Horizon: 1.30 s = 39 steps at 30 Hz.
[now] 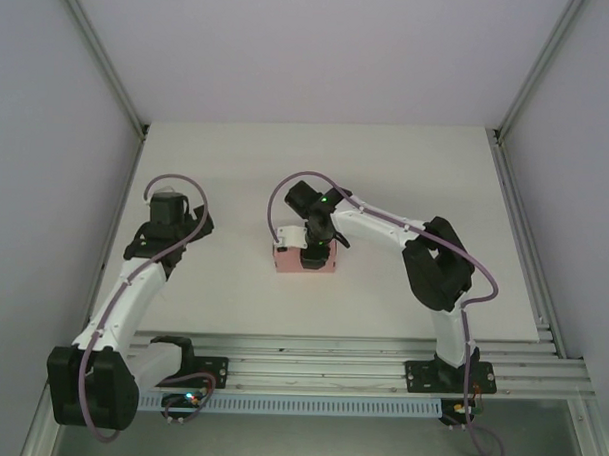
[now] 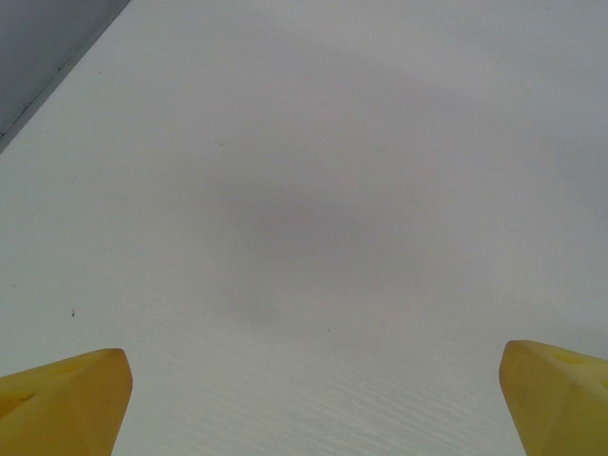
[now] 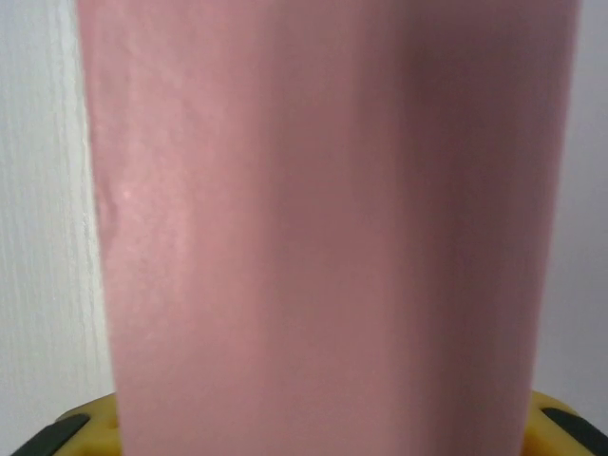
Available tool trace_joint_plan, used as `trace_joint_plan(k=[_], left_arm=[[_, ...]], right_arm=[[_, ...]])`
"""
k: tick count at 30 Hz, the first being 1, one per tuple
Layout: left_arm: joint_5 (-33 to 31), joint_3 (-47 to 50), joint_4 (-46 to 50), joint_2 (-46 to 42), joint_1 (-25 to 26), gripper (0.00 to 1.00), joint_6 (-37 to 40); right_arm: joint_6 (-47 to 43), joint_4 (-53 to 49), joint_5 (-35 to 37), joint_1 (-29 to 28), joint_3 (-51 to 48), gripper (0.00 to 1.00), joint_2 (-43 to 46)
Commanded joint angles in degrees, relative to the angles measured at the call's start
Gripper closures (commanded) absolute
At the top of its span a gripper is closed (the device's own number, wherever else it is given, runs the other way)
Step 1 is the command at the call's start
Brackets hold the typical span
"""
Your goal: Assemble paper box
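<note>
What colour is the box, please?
The box is plain pink, clearest in the right wrist view.

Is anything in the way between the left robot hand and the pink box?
Nothing visible: just bare table between the open left gripper and the paper box, with the right gripper at the box.

No readable text, label, brand, number or sign is showing anywhere. The paper box (image 3: pixel 323 228) is presenting plain pink faces with no print on them.
</note>
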State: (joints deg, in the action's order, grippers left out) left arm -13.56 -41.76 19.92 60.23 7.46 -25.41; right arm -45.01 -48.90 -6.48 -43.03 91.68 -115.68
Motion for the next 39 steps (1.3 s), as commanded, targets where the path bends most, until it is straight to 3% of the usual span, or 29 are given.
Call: trace_joint_plan(k=[1,9,14,19,27,34,36,39], left_arm=[[-0.65,0.98,0.2,-1.67,-0.43,0.0,2.07],[0.61,1.6,-0.04,-3.09,-0.39,0.0,2.94],[0.93,1.95,-0.56,-3.62,-0.41,0.0,2.82],[3.28,1.99,-1.51,-3.2,-0.46,0.0,2.79],[3.08,1.95,-2.39,-2.34,-0.44,0.0,2.13],[2.66,1.84,-2.18,-2.11,-0.36,0.0,2.72],[2.98,2.25,-2.59,-2.33,-0.35,0.0,3.13],[3.0,2.66,-2.95,-2.84,-0.35,0.0,3.39]], right_arm=[[0.37,-1.31,4.82,-0.4,0.87,0.65,1.57],[-2.15,9.55,13.82,-0.08,-3.72,0.64,10.82],[-8.36,31.78,25.58,0.39,-13.03,0.65,15.62],[-20.61,50.72,29.24,0.91,-23.88,0.62,15.99],[-23.12,64.27,36.28,2.5,-28.11,0.6,7.8],[-20.21,61.62,33.71,3.04,-31.18,0.54,5.19],[-18.69,58.57,32.2,2.96,-31.63,0.43,6.0],[-15.63,51.69,27.75,2.96,-32.23,0.18,8.51]])
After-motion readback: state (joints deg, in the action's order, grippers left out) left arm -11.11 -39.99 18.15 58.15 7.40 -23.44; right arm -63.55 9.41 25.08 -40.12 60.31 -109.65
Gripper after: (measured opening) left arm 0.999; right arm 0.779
